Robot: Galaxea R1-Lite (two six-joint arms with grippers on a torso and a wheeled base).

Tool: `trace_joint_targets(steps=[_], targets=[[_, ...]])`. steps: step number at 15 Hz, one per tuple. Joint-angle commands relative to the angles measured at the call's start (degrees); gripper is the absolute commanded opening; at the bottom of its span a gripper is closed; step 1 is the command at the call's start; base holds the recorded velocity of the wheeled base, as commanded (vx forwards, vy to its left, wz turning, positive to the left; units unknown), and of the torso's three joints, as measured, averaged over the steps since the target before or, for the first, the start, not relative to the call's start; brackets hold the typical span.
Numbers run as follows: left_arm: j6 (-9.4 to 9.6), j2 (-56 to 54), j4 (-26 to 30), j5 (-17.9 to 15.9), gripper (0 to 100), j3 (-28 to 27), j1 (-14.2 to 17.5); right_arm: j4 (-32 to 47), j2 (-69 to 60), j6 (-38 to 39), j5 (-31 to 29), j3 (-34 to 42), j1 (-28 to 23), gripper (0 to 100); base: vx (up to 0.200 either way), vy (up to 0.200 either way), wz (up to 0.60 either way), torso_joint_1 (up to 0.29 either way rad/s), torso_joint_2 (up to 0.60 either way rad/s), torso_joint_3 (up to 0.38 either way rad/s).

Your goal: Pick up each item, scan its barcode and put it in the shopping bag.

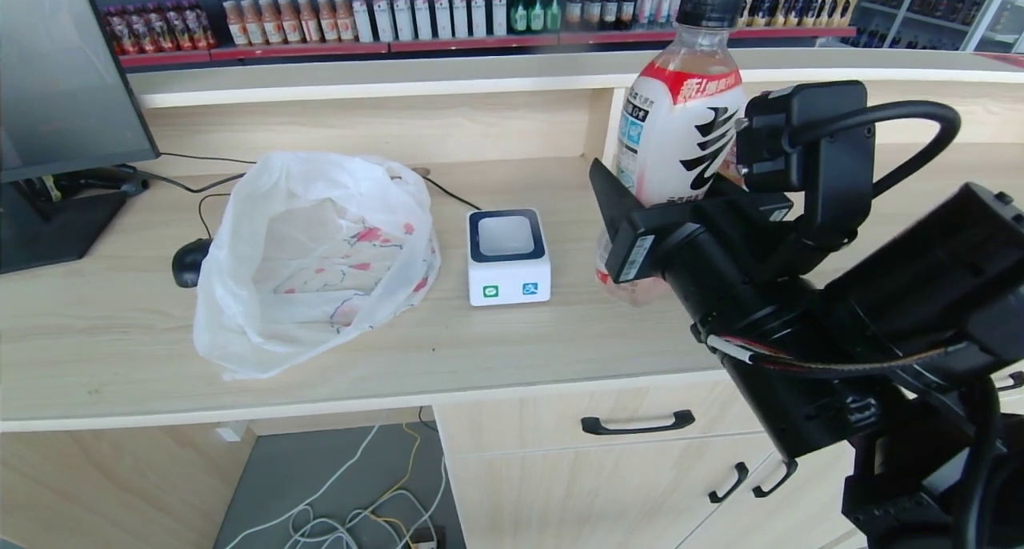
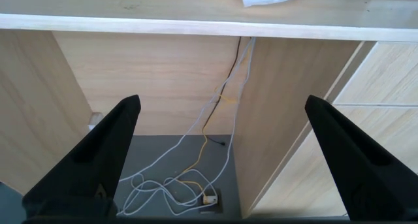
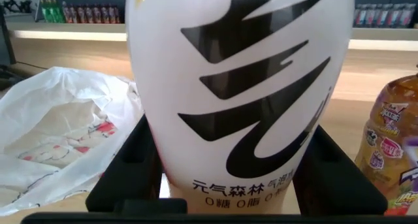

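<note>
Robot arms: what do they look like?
Mostly black. The right arm is chunky, with a looping black cable and a white sticker on the right gripper. The left gripper has flat, tapered fingers.

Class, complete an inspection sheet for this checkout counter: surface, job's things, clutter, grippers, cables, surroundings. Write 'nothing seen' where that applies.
Surface: light wooden counter.
Job's things: white-labelled bottle held upright; white scanner on the counter, open shopping bag to its left; amber bottle near the held one.
Clutter: black mouse and monitor at the left end.
Grippers: right gripper shut on the bottle; left gripper open, below the counter edge.
Cables: several cables behind the bag; loose cables on the floor underneath.
Surroundings: shelves of drinks behind; drawers below.
</note>
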Motion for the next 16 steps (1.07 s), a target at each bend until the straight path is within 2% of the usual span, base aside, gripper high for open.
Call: trace_joint_targets(steps=[1,3,7,11,16], targets=[[-0.01,-0.02,-0.01,0.0,100,0.0,0.02,-0.02,0.26,0.21,-0.25,-0.39,-2.16,0,0.0,0.2,0.0,-0.007,0.01,0.002],[0.17,-0.02,-0.01,0.0,100,0.0,0.02,-0.02,0.26,0.47,0.01,-0.04,-2.95,0,0.0,0.2,0.0,-0.007,0.0,0.0],[0.17,-0.02,-0.01,0.0,100,0.0,0.02,-0.19,2.72,0.65,0.28,-0.22,-3.04,0,0.0,0.0,0.0,0.0,0.0,0.0],[0.17,-0.02,-0.01,0.0,100,0.0,0.02,2.53,5.27,0.56,-0.51,-7.07,-3.66,0,0.0,0.0,0.0,0.0,0.0,0.0],[0.17,-0.02,-0.01,0.0,100,0.0,0.02,4.2,9.4,-6.21,-0.6,-13.84,-6.56,0,0.0,0.0,0.0,0.0,0.0,0.0]])
